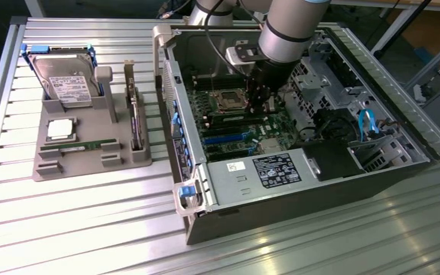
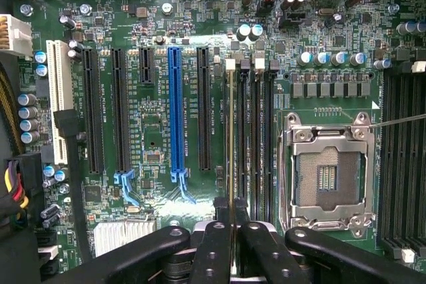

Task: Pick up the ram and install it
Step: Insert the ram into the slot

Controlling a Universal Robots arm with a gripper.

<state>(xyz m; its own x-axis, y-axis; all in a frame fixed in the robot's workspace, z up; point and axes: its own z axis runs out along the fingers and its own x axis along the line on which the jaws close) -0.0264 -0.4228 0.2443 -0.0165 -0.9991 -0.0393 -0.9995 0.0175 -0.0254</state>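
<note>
My gripper [image 1: 260,106] reaches down into the open computer case [image 1: 373,172], over the motherboard [image 1: 231,123]. In the wrist view the gripper [image 2: 231,221] is shut on the ram [image 2: 231,164], which I see edge-on as a thin pale line. The ram runs along the memory slot closest to the expansion slots, in line with its white end clip [image 2: 231,64]. Whether it sits fully in the slot or just above it I cannot tell. Beside it lie three empty black memory slots [image 2: 256,144] and the open processor socket [image 2: 326,177].
A grey tray [image 1: 90,163] at the exterior view's left holds a hard drive [image 1: 67,83], a silver processor [image 1: 59,130], an upright expansion card [image 1: 133,117] and another green stick [image 1: 78,147]. Case walls, cables [image 1: 369,123] and a drive cage [image 1: 311,80] hem in the arm.
</note>
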